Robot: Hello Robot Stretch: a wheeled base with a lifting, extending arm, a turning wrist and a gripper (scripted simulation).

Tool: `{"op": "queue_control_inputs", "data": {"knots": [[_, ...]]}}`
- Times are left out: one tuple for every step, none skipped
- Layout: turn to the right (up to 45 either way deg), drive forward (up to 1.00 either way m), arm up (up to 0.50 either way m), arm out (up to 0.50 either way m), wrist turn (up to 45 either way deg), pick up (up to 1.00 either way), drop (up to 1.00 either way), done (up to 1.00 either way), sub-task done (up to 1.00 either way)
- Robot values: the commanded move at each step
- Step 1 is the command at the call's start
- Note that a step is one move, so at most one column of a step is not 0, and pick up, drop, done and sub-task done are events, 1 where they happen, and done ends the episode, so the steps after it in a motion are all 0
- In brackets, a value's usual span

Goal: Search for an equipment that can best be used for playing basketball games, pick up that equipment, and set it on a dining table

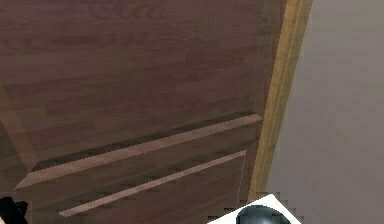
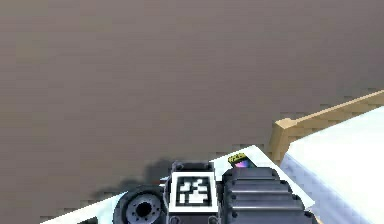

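Close up on a dark brown panelled door (image 1: 130, 90). Its light wood door frame (image 1: 278, 90) runs down the forward view's right, with plain grey wall (image 1: 345, 110) beyond it. The robot's white deck (image 1: 265, 200) sits at the bottom edge.

Arm side view: bare brown-grey wall (image 2: 150, 70). At the right there's a light wood rail (image 2: 320, 113) with a white surface (image 2: 345, 160) below it. At the bottom edge is a white marker square (image 2: 193, 190). The dark round body left of it is probably a wheel (image 2: 140, 208), and I can't make out the gripper. Can't tell whether it holds anything, or where the basketball is.
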Motion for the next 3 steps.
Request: {"op": "queue_control_inputs", "data": {"knots": [[0.0, 0.00, 0.00, 0.00, 45.0, 0.00, 0.00, 0.00, 0.00], [0.0, 0.00, 0.00, 0.00, 30.0, 0.00, 0.00, 0.00, 0.00], [0.0, 0.00, -0.28, 0.00, 0.0, 0.00, 0.00, 0.00, 0.00]]}}
